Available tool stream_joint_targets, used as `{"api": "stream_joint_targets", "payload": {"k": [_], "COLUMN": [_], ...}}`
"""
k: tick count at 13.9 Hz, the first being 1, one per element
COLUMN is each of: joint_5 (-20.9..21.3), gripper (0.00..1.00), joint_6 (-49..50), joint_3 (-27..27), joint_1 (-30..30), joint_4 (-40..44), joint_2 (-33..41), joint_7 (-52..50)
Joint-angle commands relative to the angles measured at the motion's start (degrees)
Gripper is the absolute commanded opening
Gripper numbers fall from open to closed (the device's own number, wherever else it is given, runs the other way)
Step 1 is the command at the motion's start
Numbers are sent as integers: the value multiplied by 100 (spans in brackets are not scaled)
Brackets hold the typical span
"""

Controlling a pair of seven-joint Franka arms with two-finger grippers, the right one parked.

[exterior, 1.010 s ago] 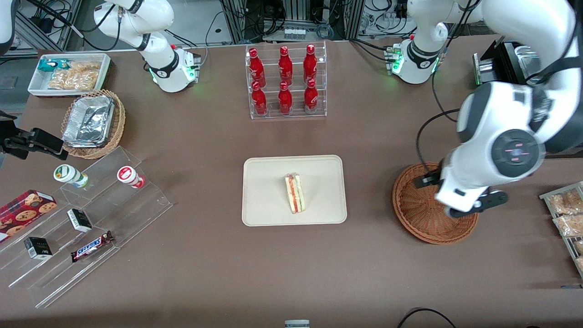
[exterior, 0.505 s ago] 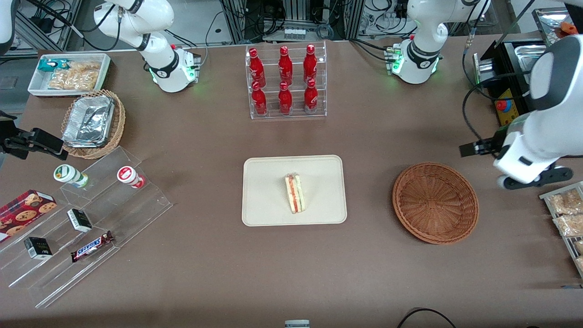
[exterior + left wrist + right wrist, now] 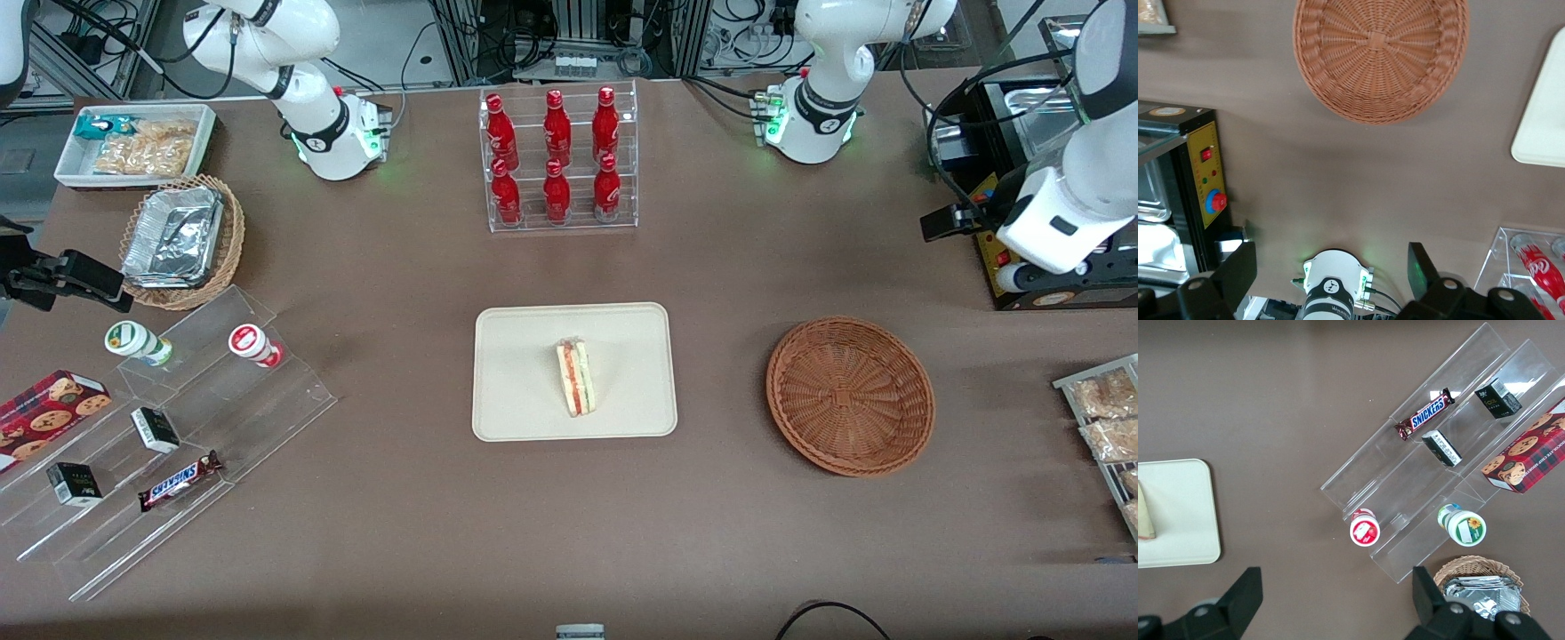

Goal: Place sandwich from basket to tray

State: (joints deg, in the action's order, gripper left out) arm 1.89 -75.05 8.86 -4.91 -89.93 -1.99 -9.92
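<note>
The sandwich (image 3: 575, 378), a pale wedge with red and green filling, lies near the middle of the cream tray (image 3: 516, 356). The right wrist view catches its corner (image 3: 1145, 513) on the tray (image 3: 1178, 513). The reddish-brown wicker basket (image 3: 850, 396) sits beside the tray toward the working arm's end, with nothing in it. My left gripper (image 3: 1062, 277) hangs high near the table's working-arm end, farther from the front camera than the basket. The left wrist view shows the basket (image 3: 1381, 53) and a tray corner (image 3: 1545, 113), and the gripper (image 3: 1328, 267) is open and holds nothing.
A black box with a yellow panel and red button (image 3: 1208, 180) stands by the gripper. A clear rack of red bottles (image 3: 558, 158) is farther back than the tray. Snack packets (image 3: 1102, 418) lie at the working arm's end. A clear stepped shelf (image 3: 178, 427) and a foil-tray basket (image 3: 182, 240) are at the parked arm's end.
The left arm has swung off the basket toward the working arm's end and away from the front camera, uncovering the whole basket. The sandwich and tray have not moved.
</note>
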Motion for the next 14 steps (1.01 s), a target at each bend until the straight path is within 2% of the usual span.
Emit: {"api": "stream_joint_targets", "payload": {"k": [1, 7, 14], "joint_5": [-154, -84, -110], "gripper": [100, 100, 100], "joint_6": [-194, -265, -238], "joint_3": [256, 283, 397], "joint_1": [-353, -300, -256], "joint_4": [-148, 186, 195], "joint_2": [111, -135, -109], "joint_7": [219, 87, -176]}}
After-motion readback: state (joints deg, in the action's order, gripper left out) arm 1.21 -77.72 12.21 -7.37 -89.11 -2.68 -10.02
